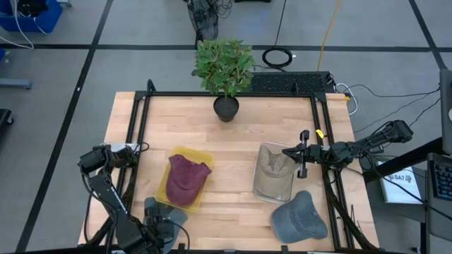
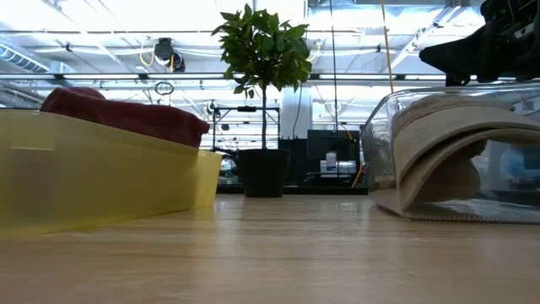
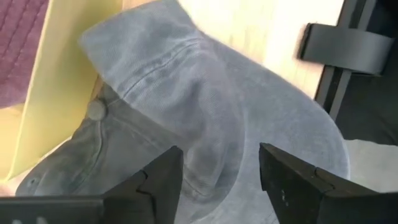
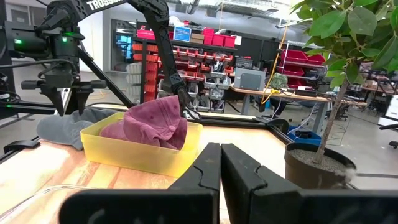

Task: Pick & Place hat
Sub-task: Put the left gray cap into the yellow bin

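Observation:
A light grey hat lies on the table by the near edge, against the yellow bin. My left gripper is right over it, open, its fingers either side of a fold of the crown; I cannot tell whether they touch it. The yellow bin holds a maroon hat. My right gripper is shut and empty, above a clear bin that holds a beige hat. A blue-grey hat rests on the table near the right near corner.
A potted plant stands at the middle of the far edge. A black frame rail runs around the tabletop. Bare wood lies between the two bins and in front of the plant.

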Robot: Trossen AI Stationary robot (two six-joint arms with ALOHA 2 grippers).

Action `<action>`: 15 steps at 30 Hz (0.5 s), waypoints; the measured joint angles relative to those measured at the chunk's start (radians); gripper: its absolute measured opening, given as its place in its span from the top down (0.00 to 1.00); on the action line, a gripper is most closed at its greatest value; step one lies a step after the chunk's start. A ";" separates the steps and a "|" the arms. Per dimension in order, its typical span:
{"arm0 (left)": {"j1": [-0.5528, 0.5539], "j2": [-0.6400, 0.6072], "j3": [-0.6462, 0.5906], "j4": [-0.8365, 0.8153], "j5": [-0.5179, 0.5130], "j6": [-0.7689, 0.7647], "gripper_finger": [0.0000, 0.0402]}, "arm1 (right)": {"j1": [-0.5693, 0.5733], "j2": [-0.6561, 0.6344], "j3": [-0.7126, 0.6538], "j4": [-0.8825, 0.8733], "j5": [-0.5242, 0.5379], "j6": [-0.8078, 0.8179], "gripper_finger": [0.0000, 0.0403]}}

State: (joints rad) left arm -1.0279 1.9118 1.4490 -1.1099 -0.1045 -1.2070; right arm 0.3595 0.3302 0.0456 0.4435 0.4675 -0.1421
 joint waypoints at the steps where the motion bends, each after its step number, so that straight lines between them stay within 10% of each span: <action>1: 0.000 0.000 0.000 -0.002 0.000 0.000 0.45 | 0.000 0.000 0.000 0.000 0.000 0.000 1.00; 15: 0.002 -0.003 -0.074 0.017 0.107 -0.022 0.45 | 0.000 0.000 0.000 0.000 0.000 0.000 1.00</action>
State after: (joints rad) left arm -1.0260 1.9092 1.3755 -1.0929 0.0021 -1.2287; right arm 0.3595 0.3303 0.0456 0.4432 0.4675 -0.1421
